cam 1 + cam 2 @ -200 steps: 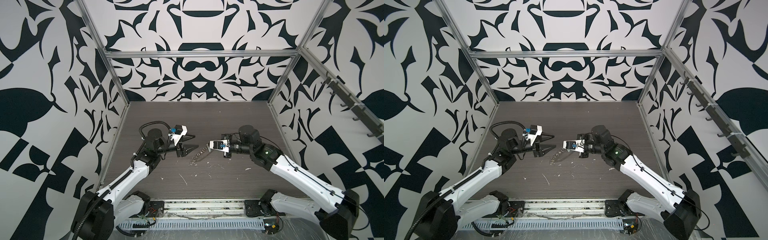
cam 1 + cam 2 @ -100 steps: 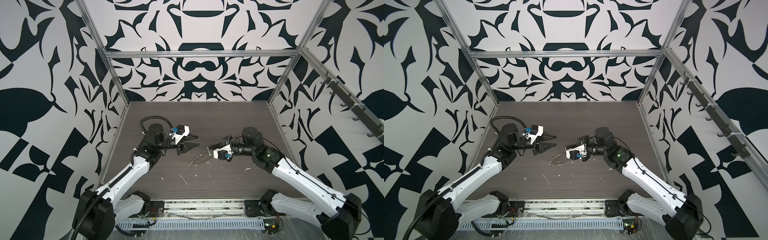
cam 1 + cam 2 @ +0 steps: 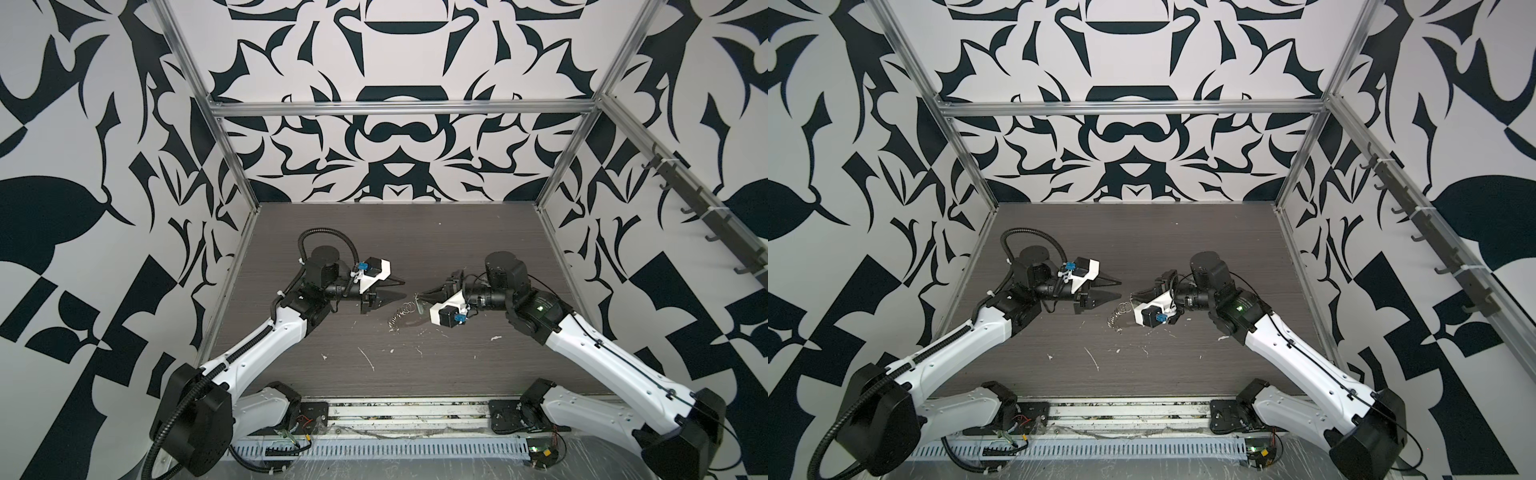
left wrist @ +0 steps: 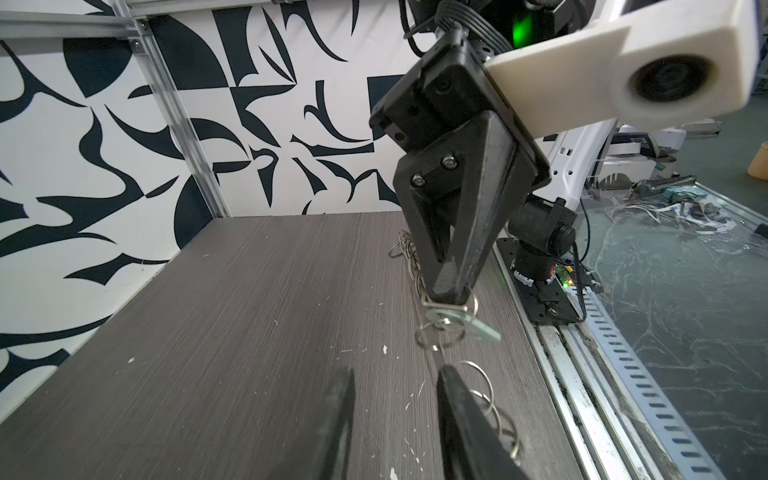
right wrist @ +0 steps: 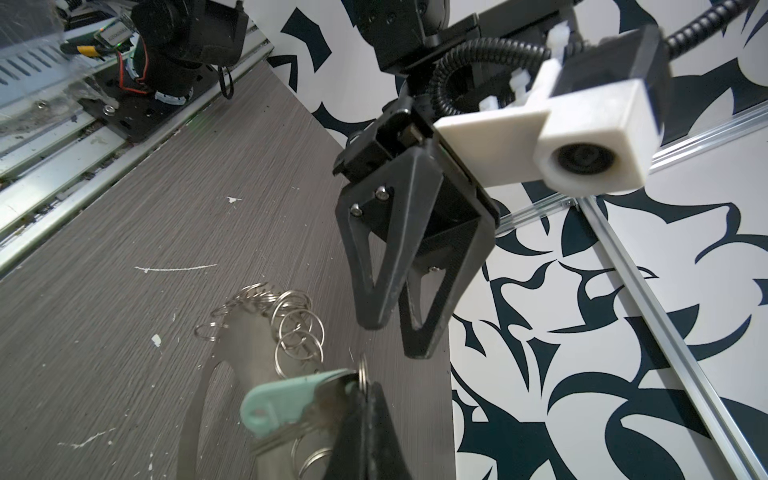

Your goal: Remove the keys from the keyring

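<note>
The right gripper (image 5: 368, 395) is clamped tight, its two black fingertips pressed together on the metal-looped end of the key tag (image 5: 286, 401) and on one small silver ring threaded there. The pale mint oval sticks out sideways from those fingertips, high over the table (image 3: 374, 249); the left wrist view shows the same pinch, the right gripper (image 4: 451, 293) pointing down and the tag (image 4: 482, 330) jutting from just under its tips. From the right gripper the chain of split rings (image 5: 297, 328) hangs in the air above the wood, and in both top views it runs from the gripper's tip toward the front edge of the table (image 3: 400, 318) (image 3: 1116, 316). Directly below the right gripper the keyring (image 5: 243, 349) shows as a flat grey band curving under the tag, blurred at this range. Facing the right gripper from across the chain, near but apart from it, the left gripper (image 4: 395, 374) stands partly open, a clear gap between its fingers and nothing held; a few rings (image 4: 478, 386) lie just beside one of its fingers, and whether they touch it cannot be told.
</note>
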